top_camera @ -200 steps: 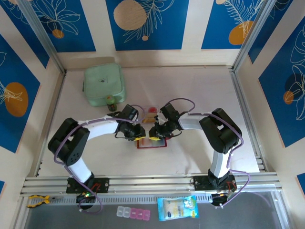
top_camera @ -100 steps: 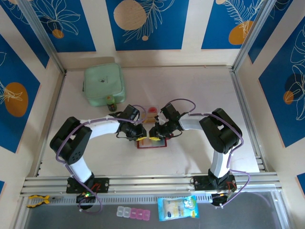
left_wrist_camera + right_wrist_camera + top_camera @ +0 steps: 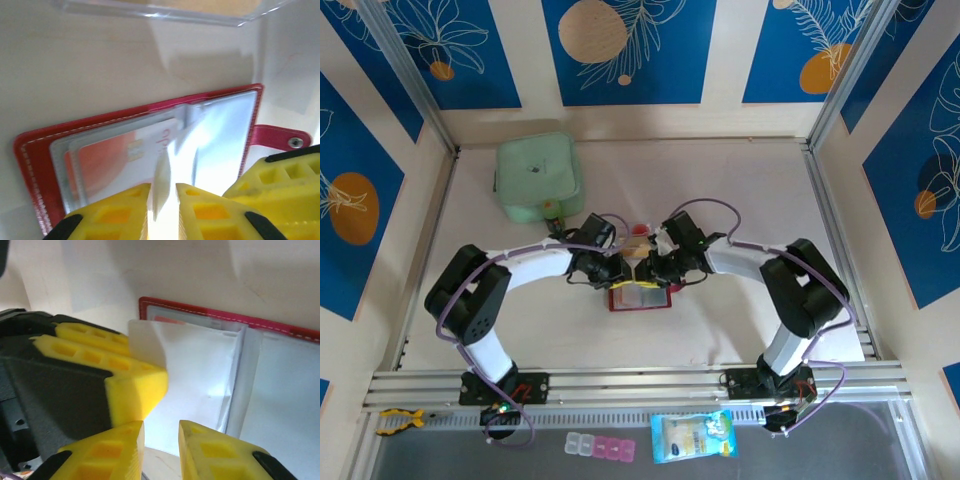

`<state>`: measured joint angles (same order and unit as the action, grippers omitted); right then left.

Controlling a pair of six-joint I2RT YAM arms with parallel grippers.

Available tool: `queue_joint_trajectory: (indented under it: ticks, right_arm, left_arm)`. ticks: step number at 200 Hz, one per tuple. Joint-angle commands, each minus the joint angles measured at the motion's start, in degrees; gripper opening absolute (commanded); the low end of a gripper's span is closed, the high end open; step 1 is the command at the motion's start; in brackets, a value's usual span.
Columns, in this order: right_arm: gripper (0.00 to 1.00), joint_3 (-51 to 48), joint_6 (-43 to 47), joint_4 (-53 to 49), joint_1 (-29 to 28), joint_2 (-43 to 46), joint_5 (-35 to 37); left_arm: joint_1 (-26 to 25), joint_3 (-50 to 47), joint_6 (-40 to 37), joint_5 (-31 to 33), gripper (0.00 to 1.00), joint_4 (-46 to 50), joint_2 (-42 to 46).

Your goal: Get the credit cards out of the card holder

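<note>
The left gripper (image 3: 162, 195) is being held partly open around a clear pocket leaf (image 3: 167, 165) of the card holder (image 3: 31, 170), which is lying spread on the table (image 3: 75, 60). A credit card (image 3: 115, 157) is being held in a pocket. The right gripper (image 3: 161, 432) is being held with jaws narrowly apart over the pockets.

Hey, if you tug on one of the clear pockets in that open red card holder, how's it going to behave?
Probably floppy: a clear pocket curls upward between the left gripper's fingers instead of lying flat. Likely slippery too, since the plastic glares glossy. The card holder looks thin and light, so a hard tug may drag it across the table.
</note>
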<state>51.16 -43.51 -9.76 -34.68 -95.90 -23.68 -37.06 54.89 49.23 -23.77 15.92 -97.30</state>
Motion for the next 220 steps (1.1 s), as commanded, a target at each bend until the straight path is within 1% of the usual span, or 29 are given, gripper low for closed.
queue_joint_trajectory:
  ticks: [1, 28, 51, 66, 82, 93, 116, 176, 207, 220]
  right_arm:
    - [0.26, 0.88, 0.80, -4.23, 1.14, 3.17, 1.90]
    - [0.26, 0.88, 1.27, -6.77, 2.38, 6.89, 4.05]
    - [0.26, 0.40, 1.93, -8.97, 3.99, 9.97, 5.84]
    - [0.26, -0.06, 2.19, -10.03, 5.32, 11.45, 6.19]
    - [0.26, -0.76, 2.36, -10.61, 6.81, 12.72, 5.80]
    - [0.27, -1.40, 2.37, -10.88, 7.62, 13.76, 5.67]
    - [0.27, -2.61, 2.37, -11.32, 8.60, 15.68, 5.64]
    - [0.27, -5.35, 2.36, -11.91, 9.89, 18.10, 5.95]
    - [0.27, -5.94, 2.35, -12.21, 10.04, 18.64, 5.95]
    - [0.28, -6.13, 2.45, -12.30, 10.12, 18.87, 5.97]
  left_arm:
    - [-0.75, 2.36, -0.15, -2.42, 0.22, 2.02, 1.08]
    - [-1.60, 4.32, -0.11, -3.21, 0.25, 2.60, 0.38]
    - [-2.46, 6.06, -0.27, -3.76, 0.31, 3.00, -0.89]
    - [-2.92, 7.10, -0.32, -4.06, 0.35, 3.01, -1.87]
    - [-3.42, 8.09, -0.37, -4.41, 0.35, 2.97, -3.00]
    - [-3.76, 8.62, -0.37, -4.55, 0.35, 2.85, -3.75]
    - [-4.32, 9.56, -0.11, -4.70, 0.30, 2.54, -5.27]
    - [-5.18, 12.20, 0.19, -5.31, 0.25, 2.26, -9.20]
    - [-5.42, 13.12, 0.46, -5.64, 0.24, 1.93, -10.75]
    - [-5.58, 13.55, 0.42, -5.88, 0.25, 1.90, -11.13]
